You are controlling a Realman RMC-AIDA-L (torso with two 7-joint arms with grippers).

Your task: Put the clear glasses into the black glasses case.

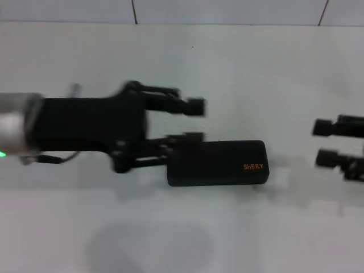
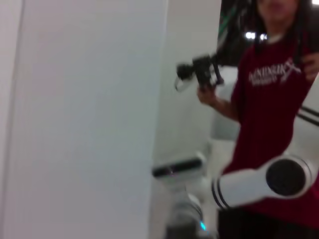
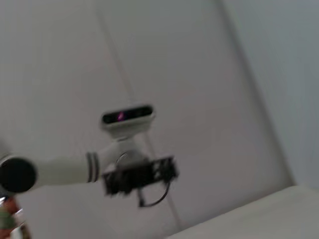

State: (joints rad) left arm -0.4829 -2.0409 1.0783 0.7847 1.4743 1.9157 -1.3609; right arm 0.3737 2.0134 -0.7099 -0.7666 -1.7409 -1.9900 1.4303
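Note:
The black glasses case (image 1: pixel 219 164) lies shut on the white table (image 1: pixel 239 68), its orange lettering toward the right end. My left gripper (image 1: pixel 195 121) reaches in from the left and stands open high above the case's left end. Its nearer finger (image 1: pixel 185 138) overlaps the case's back left corner, and its farther finger (image 1: pixel 193 106) is over bare table behind it. My right gripper (image 1: pixel 322 143) is open at the right edge, apart from the case. The clear glasses are not visible in any view.
A faint grey oval patch (image 1: pixel 148 245) shows on the table in front of the case; I cannot tell what it is. A person in a red shirt (image 2: pixel 271 99) stands beyond the table. A tiled wall (image 1: pixel 227 10) runs behind it.

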